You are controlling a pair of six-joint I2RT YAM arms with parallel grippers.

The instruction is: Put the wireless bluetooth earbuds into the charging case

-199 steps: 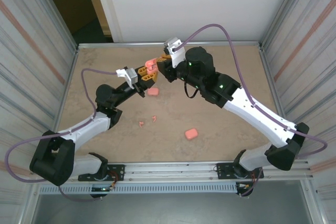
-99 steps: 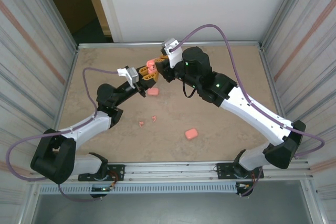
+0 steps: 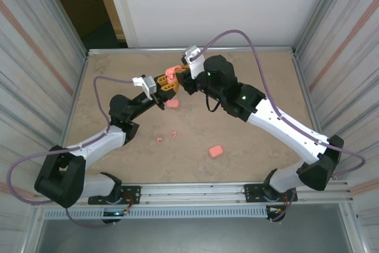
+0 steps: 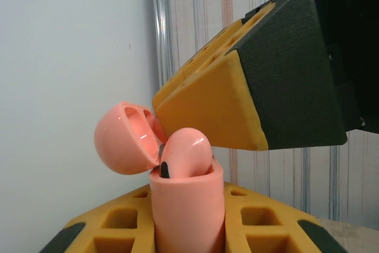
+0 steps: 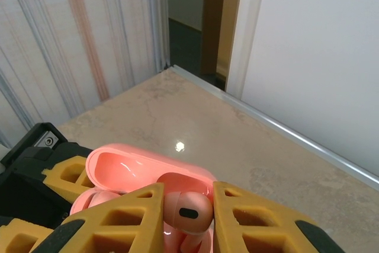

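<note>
From above, the left arm (image 3: 118, 119) and the right arm (image 3: 260, 111) are meeting over the far part of the table (image 3: 254, 152). The left jaws are clamping the charging case (image 3: 170, 74) upright, and the right jaws are coming at it from the right, tips touching its top. Two spare cases (image 3: 172, 103) (image 3: 215, 151) and some loose earbuds (image 3: 160, 139) are lying on the table nearer the bases. Through the left wrist camera, the case (image 4: 186, 205) is standing between the yellow jaws with its lid (image 4: 121, 137) swung open to the left. One earbud (image 4: 189, 149) is sitting head-up in the case mouth, and a right-arm jaw is bearing down on it from the upper right. Through the right wrist camera, the right jaws are pinching a second earbud (image 5: 185, 208) between them, with the open lid (image 5: 142, 167) lying just behind it. The bud's stem looks to be pointing straight down the case's long axis, so I'd say the right arm is only needing a short push downward.
</note>
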